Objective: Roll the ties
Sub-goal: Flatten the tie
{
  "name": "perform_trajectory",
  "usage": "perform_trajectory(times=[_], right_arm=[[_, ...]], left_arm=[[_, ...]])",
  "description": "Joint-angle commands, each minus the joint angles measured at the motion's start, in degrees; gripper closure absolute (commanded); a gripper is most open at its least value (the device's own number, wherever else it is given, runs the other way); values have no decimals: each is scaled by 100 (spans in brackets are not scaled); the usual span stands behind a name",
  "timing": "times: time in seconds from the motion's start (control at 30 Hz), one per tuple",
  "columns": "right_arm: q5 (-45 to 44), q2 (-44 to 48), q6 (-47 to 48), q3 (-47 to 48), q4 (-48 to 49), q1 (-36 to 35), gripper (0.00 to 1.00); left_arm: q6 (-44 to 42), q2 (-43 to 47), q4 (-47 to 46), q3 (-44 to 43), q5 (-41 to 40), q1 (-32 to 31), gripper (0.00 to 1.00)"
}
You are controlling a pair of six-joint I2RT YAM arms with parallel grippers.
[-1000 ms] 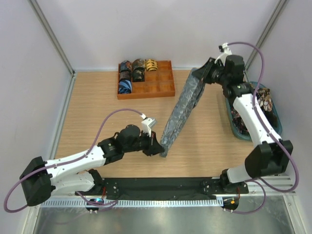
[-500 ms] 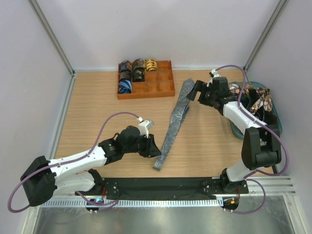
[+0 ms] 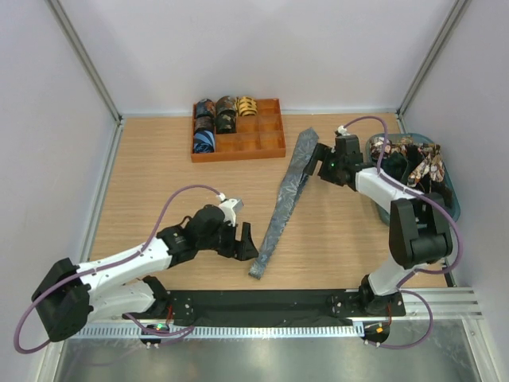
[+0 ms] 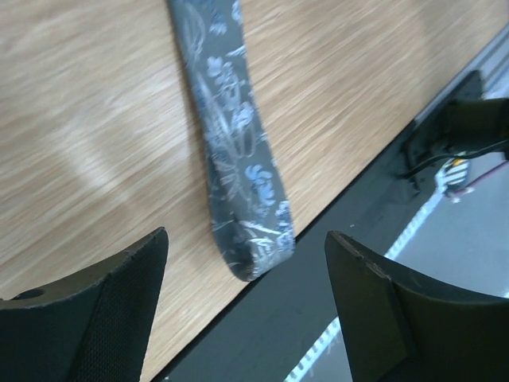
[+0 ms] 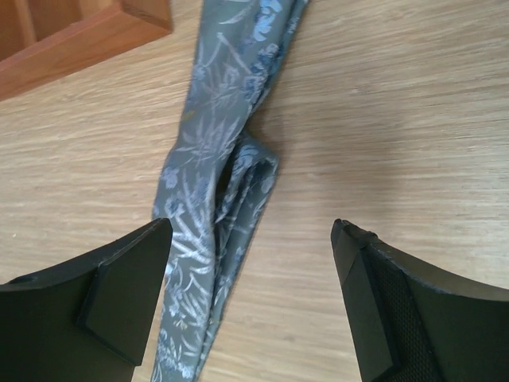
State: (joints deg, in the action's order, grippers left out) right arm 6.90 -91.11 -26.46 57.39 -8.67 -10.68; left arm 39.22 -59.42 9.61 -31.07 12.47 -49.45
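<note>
Comparing views, I am seeing the whole grey-blue tie [image 3: 285,195] only from the top camera. It is lying flat on the table [image 3: 159,183], running from 1 o'clock down to 7 o'clock. The right wrist camera alone is showing a small fold [image 5: 246,171] near its far end. The left gripper [image 3: 243,243] and right gripper [image 3: 318,159] are both standing wide, gripping nothing. The left is hovering just at 10 o'clock of the tie's near tip, and the right just at 4 o'clock of its far end.

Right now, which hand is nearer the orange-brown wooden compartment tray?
Right. The right hand is just right of the orange-brown wooden tray, at the grey-blue floral tie's far end; the left hand is farther off, by its near end.
</note>
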Motion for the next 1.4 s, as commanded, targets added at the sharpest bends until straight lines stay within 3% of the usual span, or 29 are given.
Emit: perform_trajectory(times=[0.0, 0.27, 0.57, 0.8, 0.97, 1.0, 1.07, 1.1, 1.37], right_arm=[[-223, -328, -298, 334, 189, -22, 12], [-400, -1434, -219, 1371, 111, -31, 17], [-452, -2068, -1291, 1627, 365, -31, 22], [-92, -2420, -1994, 1679, 831, -101, 37], [-390, -2534, -2460, 1671, 832, -154, 47], [-608, -2526, -2452, 1653, 823, -145, 63], [-916, -2430, -2426, 1653, 753, -145, 81], [-1040, -2377, -2295, 1662, 674, -145, 96], [-3929, -1735, -897, 2241, -1425, -567, 99]], left_arm=[[-275, -245, 287, -215, 28, -91, 18], [-415, -404, 656, -461, -640, -513, 13], [-565, -140, 1122, -611, -1159, -715, 12], [-617, -184, 1201, -690, -1186, -724, 12], [-714, -307, 1289, -830, -1536, -838, 11], [-723, -333, 1359, -874, -1589, -908, 11], [-749, -395, 1456, -1023, -1895, -1031, 11], [-784, -430, 1587, -1093, -1993, -1179, 11], [-714, -940, 1949, -1516, -2820, -1805, 9]])
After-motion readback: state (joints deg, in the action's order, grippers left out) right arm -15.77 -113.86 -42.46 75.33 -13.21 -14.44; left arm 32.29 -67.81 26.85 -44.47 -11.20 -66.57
